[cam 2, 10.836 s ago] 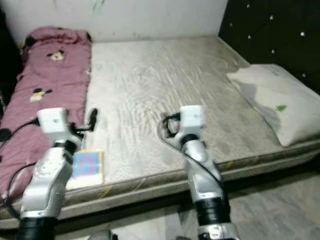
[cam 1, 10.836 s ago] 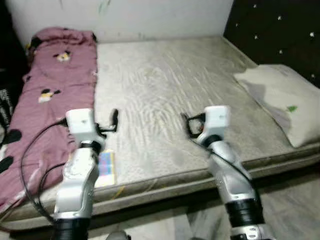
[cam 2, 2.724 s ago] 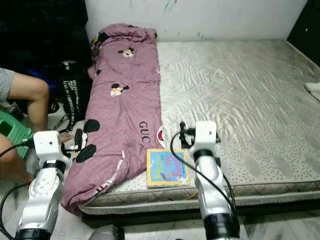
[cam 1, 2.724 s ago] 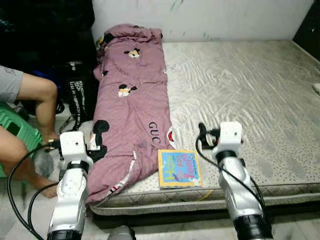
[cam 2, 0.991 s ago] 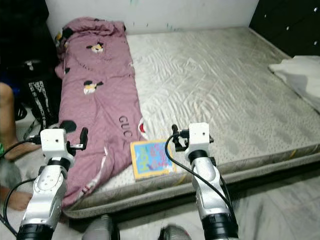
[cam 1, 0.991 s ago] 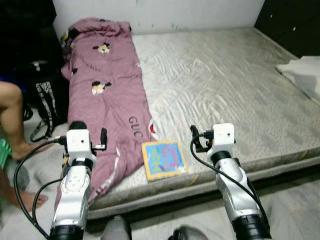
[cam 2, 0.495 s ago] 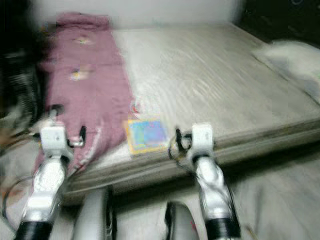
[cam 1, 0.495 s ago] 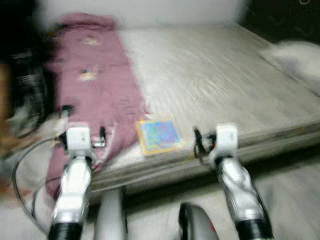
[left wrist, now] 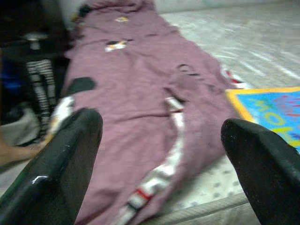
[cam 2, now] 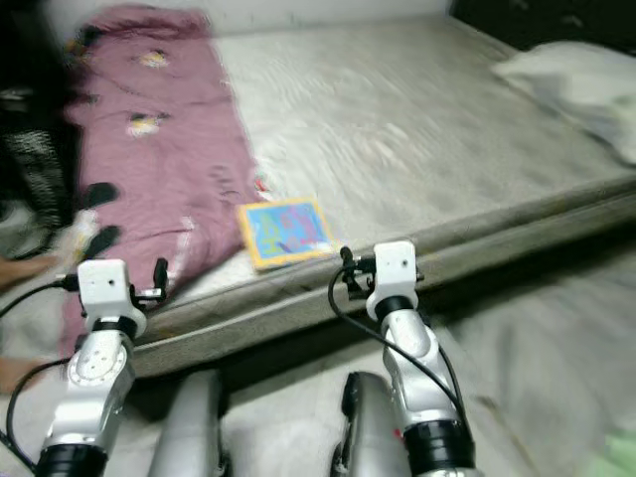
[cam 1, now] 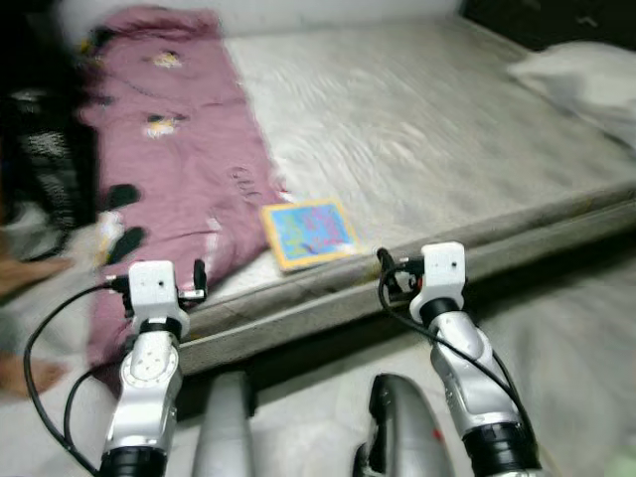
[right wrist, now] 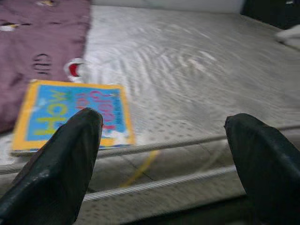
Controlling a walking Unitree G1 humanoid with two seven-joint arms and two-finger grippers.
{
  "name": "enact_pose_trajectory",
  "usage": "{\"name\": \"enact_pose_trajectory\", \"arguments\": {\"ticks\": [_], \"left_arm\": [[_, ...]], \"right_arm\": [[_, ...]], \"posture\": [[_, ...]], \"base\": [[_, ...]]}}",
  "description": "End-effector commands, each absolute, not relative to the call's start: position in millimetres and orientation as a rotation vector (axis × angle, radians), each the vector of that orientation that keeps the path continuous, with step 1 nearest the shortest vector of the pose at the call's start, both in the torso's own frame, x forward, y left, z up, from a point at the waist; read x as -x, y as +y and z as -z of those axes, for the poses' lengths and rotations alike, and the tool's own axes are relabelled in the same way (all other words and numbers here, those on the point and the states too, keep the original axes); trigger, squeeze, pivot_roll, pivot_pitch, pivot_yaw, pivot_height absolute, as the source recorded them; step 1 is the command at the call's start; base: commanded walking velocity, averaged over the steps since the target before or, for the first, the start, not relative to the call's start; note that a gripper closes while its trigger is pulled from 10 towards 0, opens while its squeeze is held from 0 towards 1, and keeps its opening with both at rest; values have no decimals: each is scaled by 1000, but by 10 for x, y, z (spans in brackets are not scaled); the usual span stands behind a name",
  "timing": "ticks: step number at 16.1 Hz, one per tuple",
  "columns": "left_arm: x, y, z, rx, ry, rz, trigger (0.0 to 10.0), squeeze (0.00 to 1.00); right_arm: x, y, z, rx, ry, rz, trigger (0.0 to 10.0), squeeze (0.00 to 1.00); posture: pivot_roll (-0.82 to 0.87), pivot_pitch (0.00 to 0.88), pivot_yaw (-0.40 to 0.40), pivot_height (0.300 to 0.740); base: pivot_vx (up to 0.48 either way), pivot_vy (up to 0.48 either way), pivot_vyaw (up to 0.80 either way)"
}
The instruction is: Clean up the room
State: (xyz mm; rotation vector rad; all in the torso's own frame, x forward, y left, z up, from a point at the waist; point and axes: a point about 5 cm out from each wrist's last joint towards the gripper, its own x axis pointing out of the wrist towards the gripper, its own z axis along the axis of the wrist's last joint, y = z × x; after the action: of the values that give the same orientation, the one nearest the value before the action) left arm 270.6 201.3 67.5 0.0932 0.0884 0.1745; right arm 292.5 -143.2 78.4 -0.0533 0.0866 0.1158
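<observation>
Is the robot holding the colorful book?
No, the book lies flat on the mattress beside the purple blanket, and both the left gripper and right gripper are open and empty.

Pink blanket (left wrist: 140,79) with dark letters too blurred to read, book (right wrist: 70,115) cover with big coloured letters, turned sideways, not legible

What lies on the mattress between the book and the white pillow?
Nothing: between the book and the pillow, the head views show a bare stretch of grey mattress.
</observation>
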Motion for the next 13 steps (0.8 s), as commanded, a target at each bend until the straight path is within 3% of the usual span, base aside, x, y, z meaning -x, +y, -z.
{"name": "enact_pose_trajectory", "arguments": {"ticks": [1, 3, 13], "left_arm": [[-2729, 1998, -690, -92, 86, -159, 10000, 0], [-2728, 1998, -687, -90, 88, -157, 10000, 0], [-2708, 1977, -665, -37, 95, -130, 10000, 0]], "right_arm": [[-2944, -1427, -820, 51, 74, -124, 10000, 0], [-2941, -1427, -818, 52, 74, -125, 10000, 0], [-2923, -1420, -813, 80, 75, -143, 10000, 0]], "posture": [[20, 50, -25, 579], [21, 48, -24, 559], [17, 59, -26, 559]], "base": [[0, 0, 0], [0, 0, 0], [0, 0, 0]]}}
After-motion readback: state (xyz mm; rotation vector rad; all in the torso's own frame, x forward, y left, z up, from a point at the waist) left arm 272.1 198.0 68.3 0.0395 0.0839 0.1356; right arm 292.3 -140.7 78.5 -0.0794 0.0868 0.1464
